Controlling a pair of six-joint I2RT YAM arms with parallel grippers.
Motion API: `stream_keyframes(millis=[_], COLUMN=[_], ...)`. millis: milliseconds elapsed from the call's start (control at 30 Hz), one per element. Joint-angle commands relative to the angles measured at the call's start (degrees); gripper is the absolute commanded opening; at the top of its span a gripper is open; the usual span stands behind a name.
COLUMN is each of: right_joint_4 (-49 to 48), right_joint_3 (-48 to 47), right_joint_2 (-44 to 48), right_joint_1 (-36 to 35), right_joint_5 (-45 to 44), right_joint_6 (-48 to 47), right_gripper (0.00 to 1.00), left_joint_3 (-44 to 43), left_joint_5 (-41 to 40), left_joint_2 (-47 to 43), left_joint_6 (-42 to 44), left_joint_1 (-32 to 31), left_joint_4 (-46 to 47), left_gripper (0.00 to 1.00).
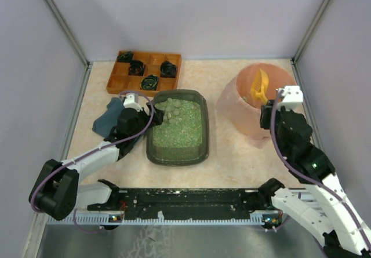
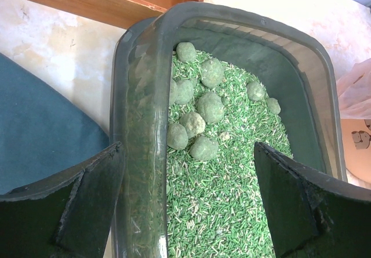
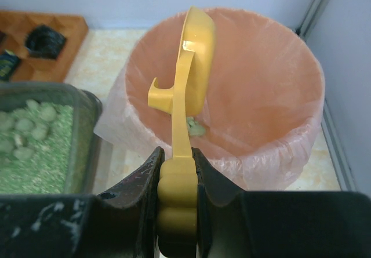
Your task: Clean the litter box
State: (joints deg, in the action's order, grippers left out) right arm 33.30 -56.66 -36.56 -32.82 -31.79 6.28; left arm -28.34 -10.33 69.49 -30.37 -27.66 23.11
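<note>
Top view first: the litter box sits mid-table, a little toward the left edge. The left gripper is at its left wall, and the blue cloth lies just beyond. Over by the far right corner, the right gripper holds the yellow scoop above the pink bin. The wooden tray is in the far left corner.

Left wrist view: the fingers are spread wide and straddle the box wall, one outside and one over the green litter. It looks placed to brace the box. Several clumps are bunched at the far end, so plenty is left to scoop.

Right wrist view: the pincer is pinched tight on the scoop's handle. The bowl is tipped on edge over the bin's mouth, likely so it can dump. One clump lies inside.
</note>
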Motion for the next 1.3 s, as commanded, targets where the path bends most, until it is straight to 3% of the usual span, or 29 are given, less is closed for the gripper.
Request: stream_keyframes(millis=[0, 200, 433, 633, 967, 1267], right_joint_4=[-6.7, -10.2, -7.3, -9.2, -13.2, -17.1], right_joint_3=[-2.1, 1.1, -3.0, -1.6, 5.8, 8.5], right_joint_2=[7.9, 14.3, 5.9, -1.1, -5.2, -11.3], right_joint_1=[0.4, 0.4, 0.4, 0.3, -4.2, -15.7], right_joint_5=[1.7, 11.1, 33.0, 43.8, 37.9, 20.5], right_joint_6=[3.5, 4.7, 6.7, 11.8, 28.3, 43.1], right_gripper=[0.00, 0.00, 0.00, 0.00, 0.00, 0.00], left_joint_3=[-0.4, -0.3, -0.3, -0.3, -0.3, -0.4], left_joint_5=[0.8, 0.9, 0.9, 0.7, 0.5, 0.2], left_joint_2=[0.2, 0.2, 0.1, -0.1, 0.0, -0.1], left_joint_6=[0.5, 0.3, 0.3, 0.5, 0.6, 0.6], left_joint_1=[-0.2, -0.3, -0.3, -0.3, -0.3, -0.3], left_joint_4=[1.4, 1.5, 1.5, 1.4, 1.3, 1.1], left_gripper=[0.95, 0.95, 0.95, 0.95, 0.95, 0.95])
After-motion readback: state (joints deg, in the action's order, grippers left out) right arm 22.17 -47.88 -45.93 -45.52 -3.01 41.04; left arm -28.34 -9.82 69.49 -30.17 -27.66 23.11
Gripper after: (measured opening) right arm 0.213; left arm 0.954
